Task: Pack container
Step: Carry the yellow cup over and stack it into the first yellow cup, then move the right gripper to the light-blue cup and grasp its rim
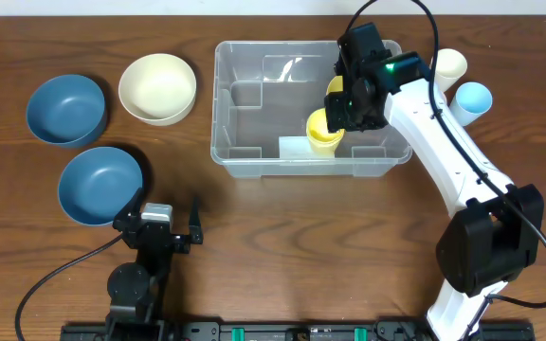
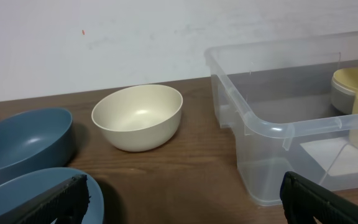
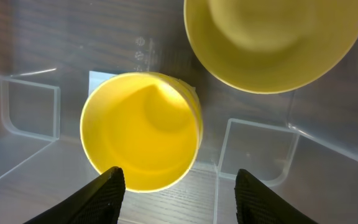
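The container point(image 1: 263, 114) was seen at the upper centre of the overhead view, with a yellow cup point(image 3: 140, 137) and a yellow bowl point(image 3: 272, 37) inside. The right gripper point(image 3: 180, 199) was held above the cup, fingers wide and empty. The left gripper point(image 1: 159, 220), at lower left, was likewise spread wide.

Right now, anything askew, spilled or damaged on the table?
Nothing stands out. The yellow cup and yellow bowl sit upright inside the container, with the right tool open above the cup. The cream bowl and blue bowls outside are upright too; nothing spilled.
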Available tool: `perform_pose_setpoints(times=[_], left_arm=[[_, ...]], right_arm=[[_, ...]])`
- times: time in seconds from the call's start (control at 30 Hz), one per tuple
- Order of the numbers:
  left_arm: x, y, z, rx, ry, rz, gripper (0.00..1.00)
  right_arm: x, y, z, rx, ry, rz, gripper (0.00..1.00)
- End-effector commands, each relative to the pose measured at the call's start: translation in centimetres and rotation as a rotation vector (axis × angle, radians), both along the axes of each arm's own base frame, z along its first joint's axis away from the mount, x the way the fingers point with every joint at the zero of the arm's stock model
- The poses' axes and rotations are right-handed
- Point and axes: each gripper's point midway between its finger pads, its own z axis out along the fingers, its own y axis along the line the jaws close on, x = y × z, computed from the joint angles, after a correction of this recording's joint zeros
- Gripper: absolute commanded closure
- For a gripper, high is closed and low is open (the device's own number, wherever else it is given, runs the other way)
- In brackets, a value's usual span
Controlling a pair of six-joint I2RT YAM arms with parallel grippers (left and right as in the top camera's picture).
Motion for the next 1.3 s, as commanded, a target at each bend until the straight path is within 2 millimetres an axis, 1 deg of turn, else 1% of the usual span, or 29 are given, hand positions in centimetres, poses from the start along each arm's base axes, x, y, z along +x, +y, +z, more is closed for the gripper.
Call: perform_pose_setpoints(times=[0.0, 0.07, 0.1, 0.2, 0.27, 0.3, 0.37, 0.4, 0.5, 0.57, 0.67, 0.73, 0.93, 1.07, 1.27], left_arm=[[-0.1, 0.3, -1.6, 0.016, 0.047, 0.015, 0.02], [-0.1, 0.3, -1.6, 0.016, 0.047, 0.015, 0.02], [-0.1, 0.3, -1.6, 0.016, 0.047, 0.015, 0.02], [-0.1, 0.3, -1.6, 0.016, 0.047, 0.015, 0.02], [-0.1, 0.3, -1.6, 0.016, 0.047, 0.015, 0.02], [-0.1, 0.3, -1.6, 0.016, 0.047, 0.015, 0.02], [-0.1, 0.3, -1.6, 0.016, 0.047, 0.015, 0.02], [-0.1, 0.3, -1.6, 0.016, 0.047, 0.015, 0.02], [-0.1, 0.3, -1.6, 0.016, 0.047, 0.015, 0.02], [-0.1, 0.3, -1.6, 0.016, 0.047, 0.015, 0.02], [-0.1, 0.3, -1.6, 0.016, 0.047, 0.015, 0.02], [-0.1, 0.3, -1.6, 0.016, 0.047, 0.015, 0.02], [-0.1, 0.3, -1.6, 0.016, 0.047, 0.015, 0.02], [-0.1, 0.3, -1.6, 0.016, 0.047, 0.015, 0.02], [-0.1, 0.3, -1.6, 0.016, 0.047, 0.015, 0.02]], right_arm=[[0.1, 0.3, 0.3, -0.001, -0.001, 0.013, 0.43], [0.4, 0.3, 1.5, 0.006, -0.013, 0.010, 0.44], [0.6, 0.1, 2.5, 0.011, -0.027, 0.004, 0.44], [1.6, -1.2, 5.4, 0.025, -0.067, -0.040, 0.44], [2.4, -3.0, 7.2, 0.034, -0.092, -0.089, 0.41], [2.8, -4.4, 8.0, 0.035, -0.104, -0.126, 0.41], [3.6, -7.0, 8.7, 0.037, -0.114, -0.195, 0.41], [3.8, -8.7, 8.8, 0.037, -0.113, -0.239, 0.41], [4.2, -14.0, 7.9, 0.027, -0.086, -0.367, 0.41], [4.1, -17.0, 7.1, 0.022, -0.067, -0.439, 0.41], [4.0, -20.7, 6.1, 0.018, -0.042, -0.522, 0.42], [4.0, -22.7, 5.4, 0.014, -0.027, -0.564, 0.42], [4.1, -26.5, 3.0, -0.015, 0.007, -0.635, 0.42], [4.4, -28.4, 1.3, -0.028, 0.028, -0.673, 0.42], [4.6, -30.7, -1.2, -0.052, 0.061, -0.715, 0.42]])
